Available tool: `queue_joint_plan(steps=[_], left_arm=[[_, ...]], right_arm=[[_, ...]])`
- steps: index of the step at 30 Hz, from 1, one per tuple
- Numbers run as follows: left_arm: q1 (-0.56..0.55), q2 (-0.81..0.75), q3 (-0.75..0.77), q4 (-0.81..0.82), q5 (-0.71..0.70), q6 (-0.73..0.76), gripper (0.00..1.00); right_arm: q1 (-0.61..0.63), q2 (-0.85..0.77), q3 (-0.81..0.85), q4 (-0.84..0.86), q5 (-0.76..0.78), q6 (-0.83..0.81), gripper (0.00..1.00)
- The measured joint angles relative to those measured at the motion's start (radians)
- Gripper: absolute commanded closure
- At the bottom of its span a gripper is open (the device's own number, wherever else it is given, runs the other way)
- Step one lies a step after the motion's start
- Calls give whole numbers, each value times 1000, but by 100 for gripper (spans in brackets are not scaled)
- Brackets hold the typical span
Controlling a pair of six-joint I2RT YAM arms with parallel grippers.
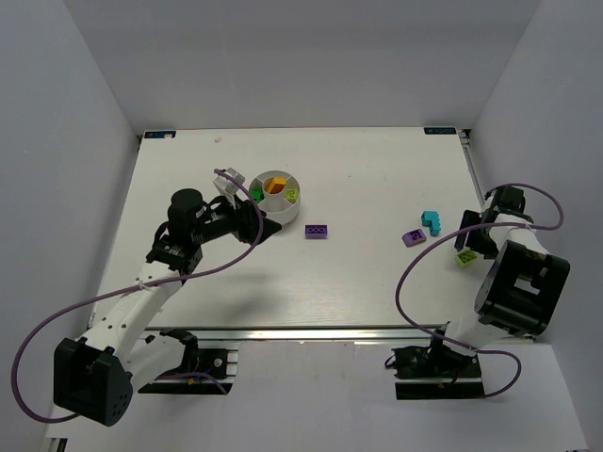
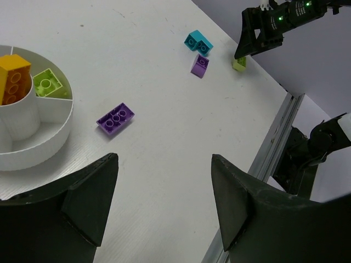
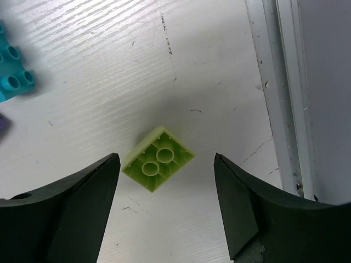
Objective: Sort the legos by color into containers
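The left arm reaches out long across the bench [image 1: 377, 282]. Its left gripper [image 2: 164, 159] hangs just beside the round white dish [image 2: 49, 137], fingers spread wide and holding nothing. An orange brick [image 2: 13, 76] and a lime brick [image 2: 48, 83] sit in separate parts of the dish. A purple brick [image 2: 115, 118] lies on the bench near the dish.

The right arm is folded up close to the right edge. Its right gripper [image 3: 164, 161] points down, fingers spread, with a lime green brick [image 3: 158, 165] lying on the bench between them, not touching. A cyan brick [image 1: 431, 222] and a small purple brick [image 1: 413, 237] lie nearby.
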Motion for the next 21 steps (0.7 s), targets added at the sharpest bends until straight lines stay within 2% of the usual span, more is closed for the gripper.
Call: queue_joint_plan(steps=[9,12,15,21], left_arm=[[0,4,0,0,3,2,22],[0,5,0,0,3,2,22],[0,5,0,1,4,2,22],[0,10,-1,5,9,2,22]], right_arm=[[-4,-71,26,-21,-54,35,28],[-10,-44,52,-44,-72,74,23],[-15,-23,45,-58,-88,120,11],[-17,19,28,-59,-103,199,11]])
